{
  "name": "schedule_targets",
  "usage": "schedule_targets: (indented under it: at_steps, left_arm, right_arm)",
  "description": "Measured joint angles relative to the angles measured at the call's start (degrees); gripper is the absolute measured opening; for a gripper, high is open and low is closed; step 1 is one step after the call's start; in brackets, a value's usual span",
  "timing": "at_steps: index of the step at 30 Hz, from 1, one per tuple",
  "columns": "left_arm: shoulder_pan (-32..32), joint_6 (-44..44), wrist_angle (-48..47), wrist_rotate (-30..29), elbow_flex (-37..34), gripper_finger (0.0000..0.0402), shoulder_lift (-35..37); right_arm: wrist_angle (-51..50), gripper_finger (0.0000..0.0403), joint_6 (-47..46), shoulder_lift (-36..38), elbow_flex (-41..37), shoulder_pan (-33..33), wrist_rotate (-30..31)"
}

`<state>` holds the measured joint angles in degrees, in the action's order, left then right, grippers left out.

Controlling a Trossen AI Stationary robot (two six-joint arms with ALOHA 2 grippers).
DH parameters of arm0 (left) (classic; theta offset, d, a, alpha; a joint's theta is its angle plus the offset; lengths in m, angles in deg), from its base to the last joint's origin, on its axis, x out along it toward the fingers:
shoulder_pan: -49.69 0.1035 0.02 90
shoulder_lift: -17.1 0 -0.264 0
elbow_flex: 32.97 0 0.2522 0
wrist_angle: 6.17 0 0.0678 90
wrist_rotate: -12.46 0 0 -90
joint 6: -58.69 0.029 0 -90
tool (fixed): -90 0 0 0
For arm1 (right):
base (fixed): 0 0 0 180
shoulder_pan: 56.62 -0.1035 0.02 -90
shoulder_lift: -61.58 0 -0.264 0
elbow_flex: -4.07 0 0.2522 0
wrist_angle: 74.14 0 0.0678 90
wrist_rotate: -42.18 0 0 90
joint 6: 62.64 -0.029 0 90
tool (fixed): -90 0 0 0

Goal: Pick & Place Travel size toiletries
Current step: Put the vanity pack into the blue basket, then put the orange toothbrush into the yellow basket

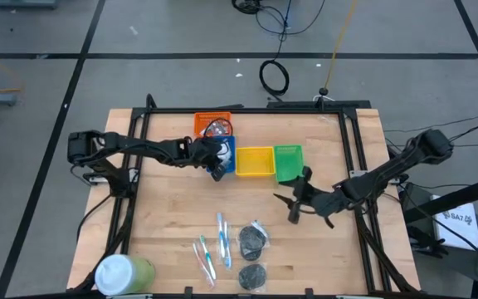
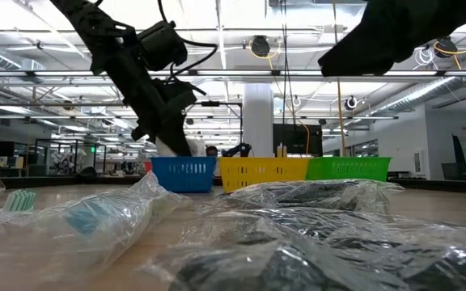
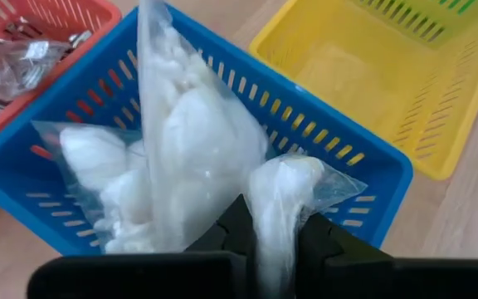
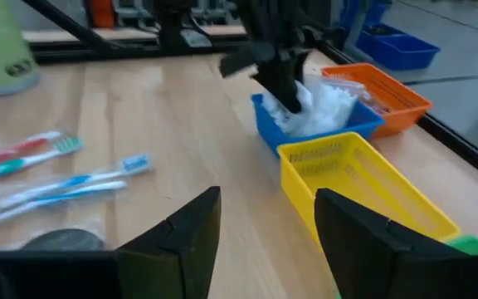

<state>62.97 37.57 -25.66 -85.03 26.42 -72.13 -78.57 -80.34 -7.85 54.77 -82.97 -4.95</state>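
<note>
A clear bag of white wrinkly packets (image 3: 189, 141) sits in the blue tray (image 1: 225, 148), and my left gripper (image 3: 276, 249) is shut on it, just above the tray's near wall. In the low view my left gripper (image 2: 167, 133) slants down over the blue tray (image 2: 183, 174). A bag of silvery sticks (image 3: 19, 62) lies in the orange tray (image 1: 212, 124). Blue, pink and white toothbrushes (image 1: 212, 247) and two dark discs (image 1: 252, 239) in clear wrap lie flat near the table's near edge. My right gripper (image 1: 295, 203) hovers open near the table's middle, touching nothing. My left gripper pinches a bulging end of the packet bag (image 3: 285, 199) between its two fingers (image 3: 231, 237), which slant down from above on the tray's near side. The rest of the bag rests inside the blue tray and stands up against its walls.
Yellow tray (image 1: 254, 161) and green tray (image 1: 287, 162) stand in a row right of the blue one. A large green cylinder with a white cap (image 1: 124, 273) lies at the near left corner. Bare wood lies between the trays and the toothbrushes.
</note>
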Motion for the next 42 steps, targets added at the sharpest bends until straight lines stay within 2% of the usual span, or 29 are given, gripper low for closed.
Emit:
schedule_targets:
  at_steps: [5,10,15,21,25,28,32,36,39,42]
  left_arm:
    - [0.00,-1.54,0.23,0.03,0.00,0.0084,0.23]
    - [0.00,-1.91,1.47,0.21,0.03,0.0182,1.41]
    - [-0.03,0.57,1.18,3.40,1.66,0.0277,4.69]
    - [-2.36,2.58,-3.21,4.84,3.66,0.0339,11.25]
    - [-7.41,0.86,-10.91,11.41,4.83,0.0354,15.51]
    - [-14.77,-2.67,-16.63,13.66,4.85,0.0354,17.31]
    - [-28.23,-11.90,-22.03,10.63,4.83,0.0344,16.80]
    - [-40.65,-25.43,-19.55,5.44,4.81,0.0333,13.16]
    - [-47.16,-32.40,-14.42,3.57,4.96,0.0326,9.37]
    - [-51.89,-33.63,-11.86,2.67,4.74,0.0318,5.13]
  right_arm:
    - [1.17,0.0187,0.65,1.33,-0.73,-0.15,-2.50]
    - [1.95,0.0189,1.91,1.33,-0.73,-0.17,-2.67]
    - [2.03,0.0189,2.12,1.31,-0.73,-0.52,-2.73]
    - [2.51,0.0191,2.14,1.29,-0.70,-1.20,-4.19]
    - [2.16,0.0188,2.77,1.29,-0.70,-1.52,-4.19]
    - [2.26,0.0188,3.85,1.29,-0.70,-1.52,-4.16]
    - [2.22,0.0189,4.95,1.29,-0.70,-1.52,-4.17]
    - [2.02,0.0188,5.42,1.29,-0.70,-1.52,-4.17]
    - [2.12,0.0189,6.21,1.29,-0.70,-1.52,-4.19]
    - [2.49,0.0189,6.64,1.29,-0.70,-1.52,-4.19]
